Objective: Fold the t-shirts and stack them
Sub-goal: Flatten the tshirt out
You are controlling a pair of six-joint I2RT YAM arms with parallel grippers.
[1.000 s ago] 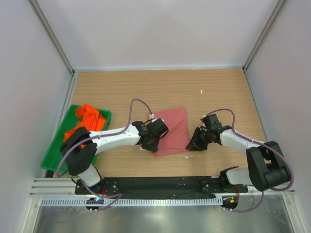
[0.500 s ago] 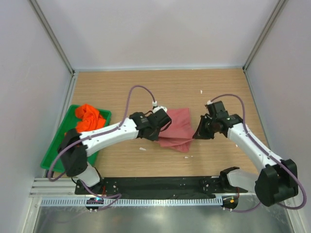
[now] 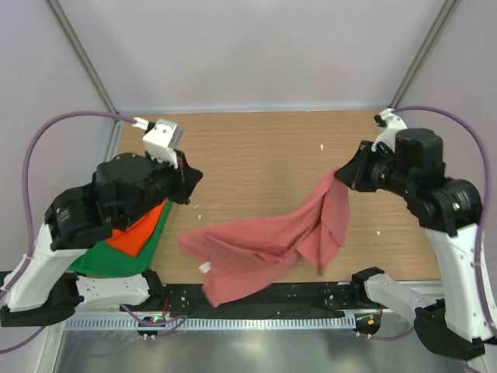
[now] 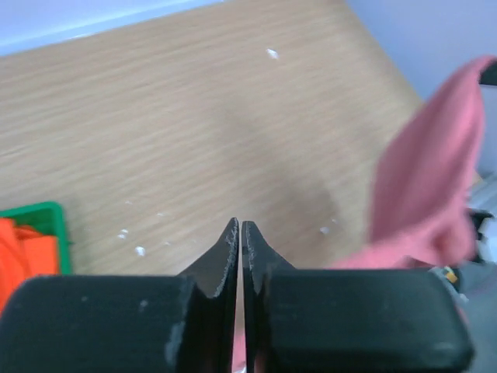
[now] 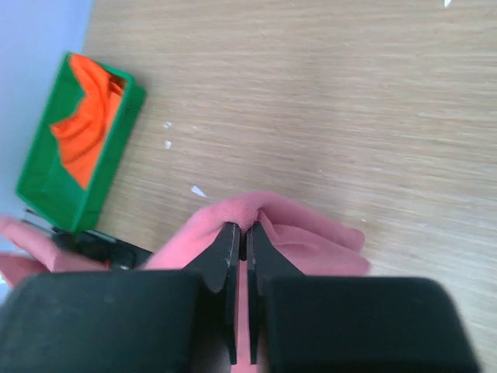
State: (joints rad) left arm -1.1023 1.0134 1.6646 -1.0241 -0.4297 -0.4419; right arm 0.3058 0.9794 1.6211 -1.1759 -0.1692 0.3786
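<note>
The rose-pink t-shirt hangs unfolded from my right gripper, which is raised at the right and shut on a bunched edge of it. The cloth slopes down leftward, and its low end lies over the table's near edge. My left gripper is raised at the left with its jaws shut. No cloth shows at its tips, and the pink shirt hangs off to its right. The orange t-shirt lies crumpled in the tray, partly hidden by my left arm.
The green plastic tray sits at the table's left edge and also shows in the right wrist view. Small white specks dot the wooden table. White walls with metal posts close in three sides. A black rail runs along the near edge.
Both arms rose fast and spread apart. The folded pink shirt was lifted off the table and came open. It now hangs from the right gripper, its left end below the left gripper.
</note>
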